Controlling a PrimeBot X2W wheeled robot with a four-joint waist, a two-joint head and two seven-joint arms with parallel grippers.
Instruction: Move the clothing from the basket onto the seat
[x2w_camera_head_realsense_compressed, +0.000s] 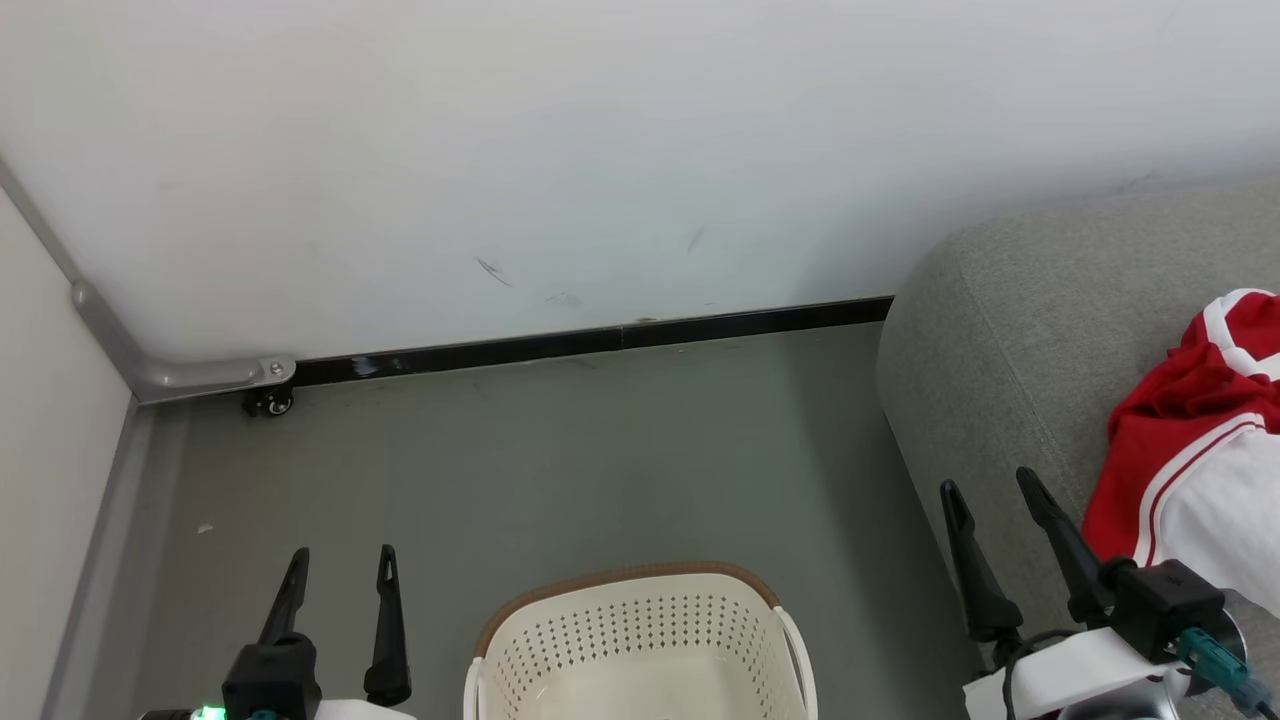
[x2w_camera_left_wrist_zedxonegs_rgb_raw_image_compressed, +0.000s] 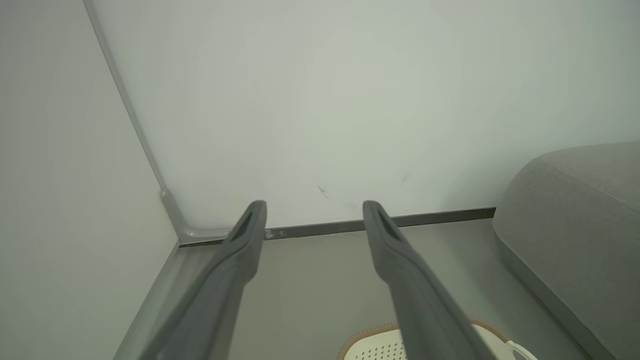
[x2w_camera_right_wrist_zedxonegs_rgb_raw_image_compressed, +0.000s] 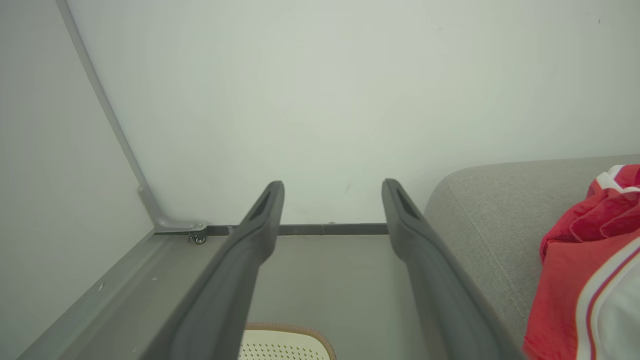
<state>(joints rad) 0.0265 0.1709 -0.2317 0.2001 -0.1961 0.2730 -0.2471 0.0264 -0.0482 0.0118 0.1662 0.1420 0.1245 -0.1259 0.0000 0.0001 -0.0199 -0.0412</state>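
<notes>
Red clothing (x2w_camera_head_realsense_compressed: 1190, 470) lies on the seat (x2w_camera_head_realsense_compressed: 1000, 380) just right of the right gripper (x2w_camera_head_realsense_compressed: 989, 480), both it and the left gripper (x2w_camera_head_realsense_compressed: 343, 552) spread wide and empty, and the basket (x2w_camera_head_realsense_compressed: 640, 625) between them looks bare, so the job seems still to be done.

White wall (x2w_camera_head_realsense_compressed: 600, 150) meets grey floor (x2w_camera_head_realsense_compressed: 550, 470) along black skirting (x2w_camera_head_realsense_compressed: 600, 340).

No text, number, brand or sign is showing legibly in any view. The clothing (x2w_camera_head_realsense_compressed: 1170, 400) lying on the seat (x2w_camera_head_realsense_compressed: 1000, 350) is showing only red cloth with white trim and stripes, its folds presenting no lettering. The basket (x2w_camera_head_realsense_compressed: 640, 625) is showing only its perforated cream wall, with no label that can be read.
</notes>
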